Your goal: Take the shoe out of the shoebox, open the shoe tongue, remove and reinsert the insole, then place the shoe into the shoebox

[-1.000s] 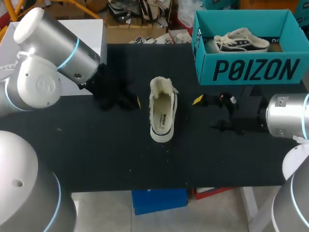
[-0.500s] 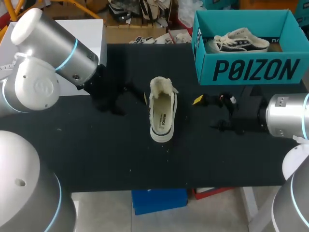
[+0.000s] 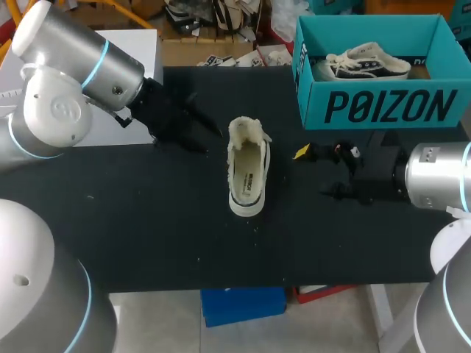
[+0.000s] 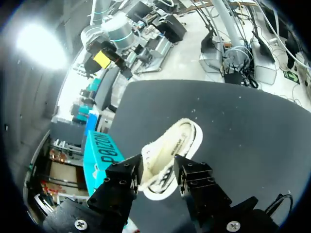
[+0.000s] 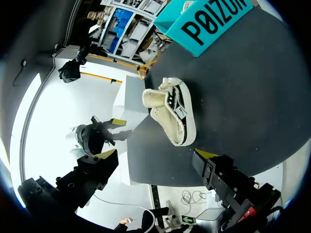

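Our right hand (image 3: pixel 315 173) over right side of bench (image 3: pixel 147 243), near shoe (image 3: pixel 246 176). Fingers wide apart, nothing in them. Cream shoe lies flat in middle of bench, fluffy end away from us. Our left hand (image 3: pixel 210 134) just beside fluffy end, on its left. Fingers apart, not gripping shoe. Far right: blue-green shoebox (image 3: pixel 383 107), second shoe (image 3: pixel 368 62) inside.

A table (image 3: pixel 147 243) with a matte black top spans the head view, its near edge running straight across the front. A few pale specks (image 3: pixel 197 258) (too small to identify) lie scattered on the dark surface.
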